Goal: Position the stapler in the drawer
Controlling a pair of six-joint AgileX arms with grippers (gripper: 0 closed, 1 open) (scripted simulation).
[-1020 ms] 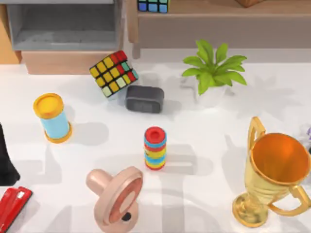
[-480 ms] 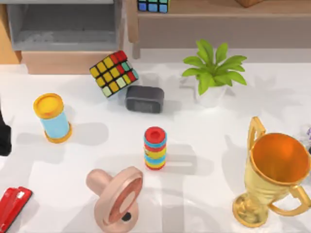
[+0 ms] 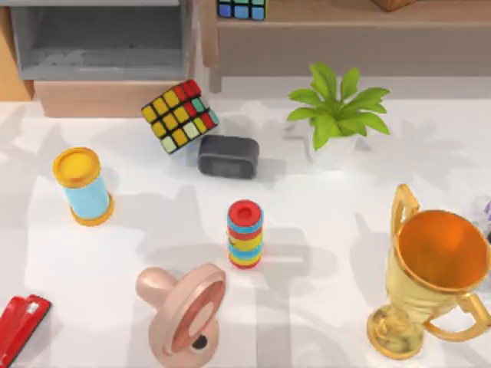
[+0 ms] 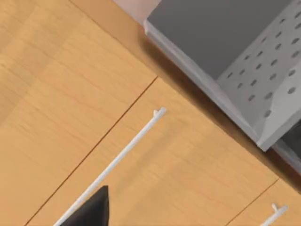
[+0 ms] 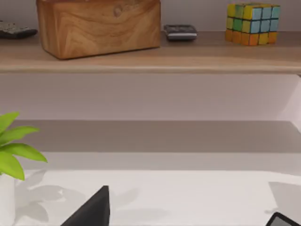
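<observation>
Top view: stapler (image 3: 19, 327) lies diagonally at the table's near-left corner; end effector states cannot be told.

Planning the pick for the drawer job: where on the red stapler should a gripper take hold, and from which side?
Likely from above, across the narrow width of the stapler. It lies flat and slanted at the table's near left corner, partly cut off by the top view's edge, so its long sides offer the pinch.
</observation>
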